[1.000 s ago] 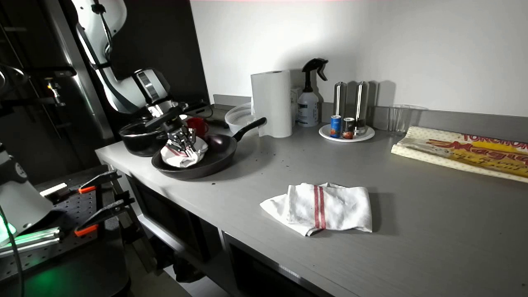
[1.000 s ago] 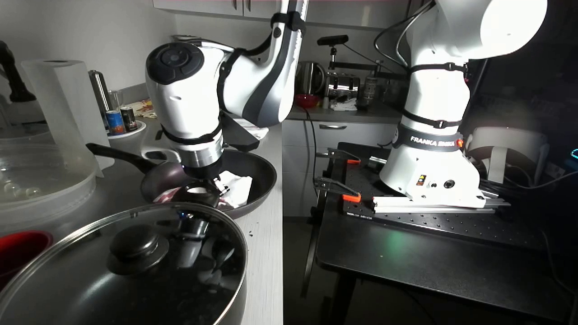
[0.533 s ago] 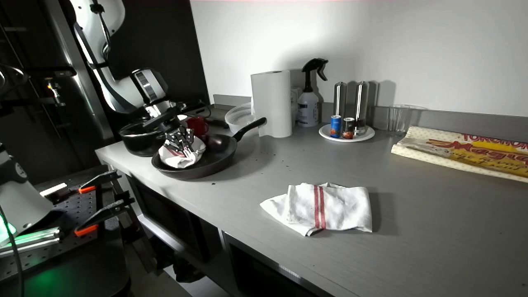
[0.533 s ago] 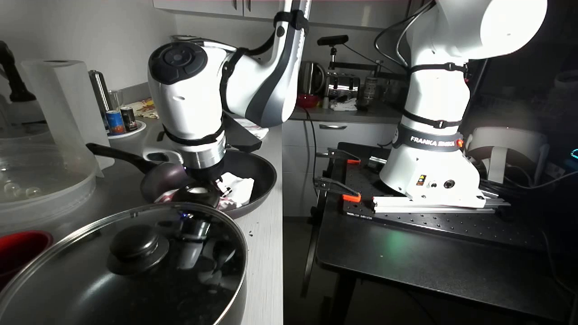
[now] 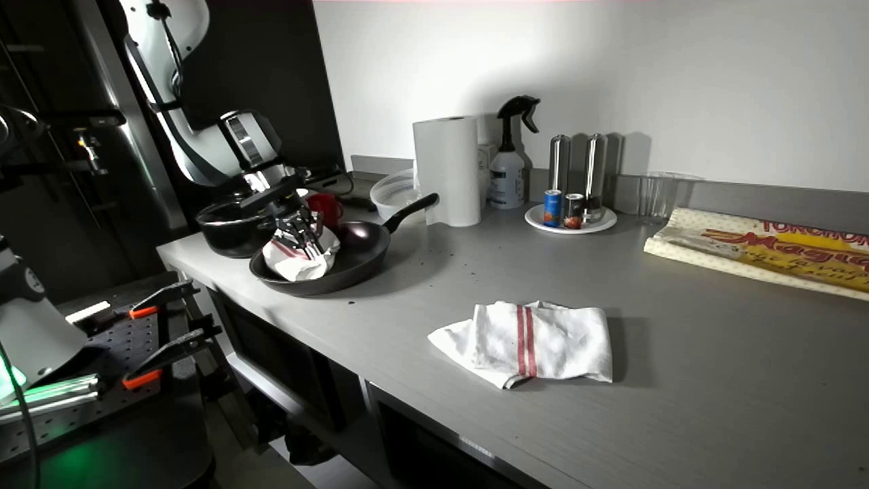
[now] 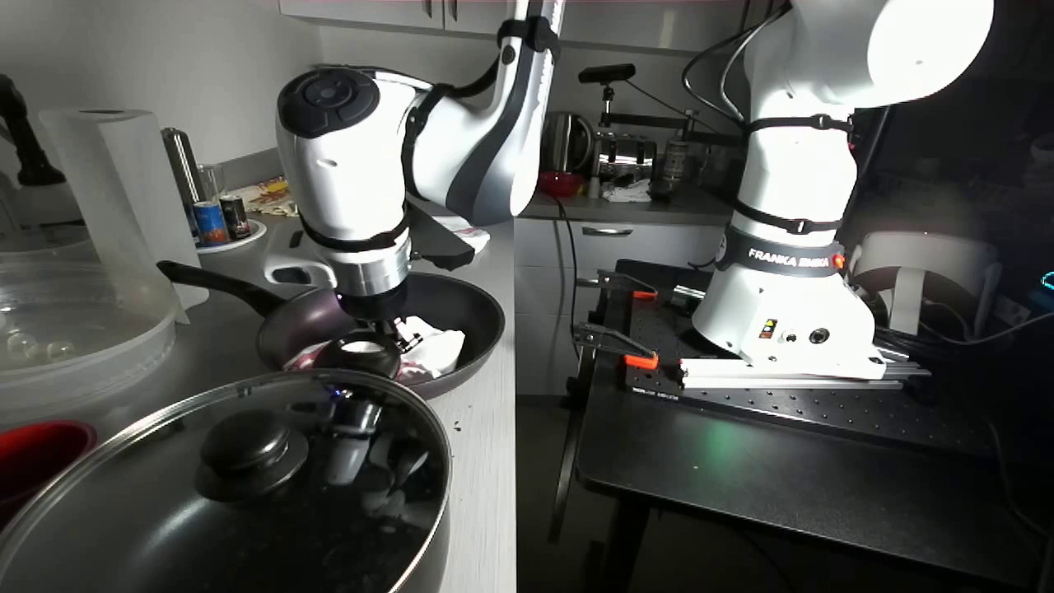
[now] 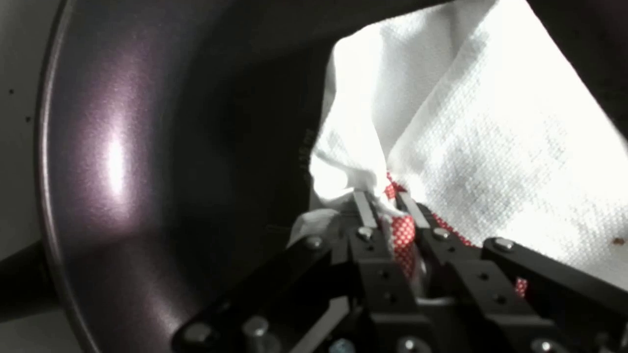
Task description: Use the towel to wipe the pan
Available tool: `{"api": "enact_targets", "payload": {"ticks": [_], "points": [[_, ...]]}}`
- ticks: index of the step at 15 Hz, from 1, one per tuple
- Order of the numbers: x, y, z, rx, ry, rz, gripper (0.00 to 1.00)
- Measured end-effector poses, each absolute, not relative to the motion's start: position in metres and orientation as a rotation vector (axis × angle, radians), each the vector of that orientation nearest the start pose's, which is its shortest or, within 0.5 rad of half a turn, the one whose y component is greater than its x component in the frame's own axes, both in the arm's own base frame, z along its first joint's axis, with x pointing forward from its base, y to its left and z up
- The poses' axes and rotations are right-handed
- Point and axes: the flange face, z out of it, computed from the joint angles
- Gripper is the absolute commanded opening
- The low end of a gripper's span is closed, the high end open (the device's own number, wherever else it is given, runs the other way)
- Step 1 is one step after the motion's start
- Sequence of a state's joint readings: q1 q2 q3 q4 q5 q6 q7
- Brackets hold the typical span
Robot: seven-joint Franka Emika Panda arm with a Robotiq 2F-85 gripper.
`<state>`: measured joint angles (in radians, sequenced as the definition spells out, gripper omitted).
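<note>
Gripping, with the pincer (image 7: 389, 208) clamped tight, a red-banded fold of the bunched towel (image 7: 495, 137), inside the pan (image 7: 211, 147). Should handle light, soft and limp, likely to crumple when pushed; best gripped by the thick gathered ridge, leaving loose cloth for rubbing. Shows no clear long axis, but fans from the pincer toward the far right in the wrist view. Beyond, treat the pan as stiff, smooth, probably heavier, apt to skid on the table (image 5: 407, 305); better steadied by the black handle (image 5: 411, 212). Points far right by that handle in an exterior view, opposite the towel, setting the long axis.
</note>
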<state>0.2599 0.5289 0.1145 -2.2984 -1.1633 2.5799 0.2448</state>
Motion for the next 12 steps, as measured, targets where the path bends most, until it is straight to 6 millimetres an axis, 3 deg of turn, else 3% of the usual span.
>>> {"api": "enact_targets", "payload": {"ticks": [6, 12], "points": [[0.432, 0.196, 0.100, -2.872, -2.114, 0.075, 0.04], [0.411, 0.200, 0.103, -2.702, -2.223, 0.011, 0.04]]}}
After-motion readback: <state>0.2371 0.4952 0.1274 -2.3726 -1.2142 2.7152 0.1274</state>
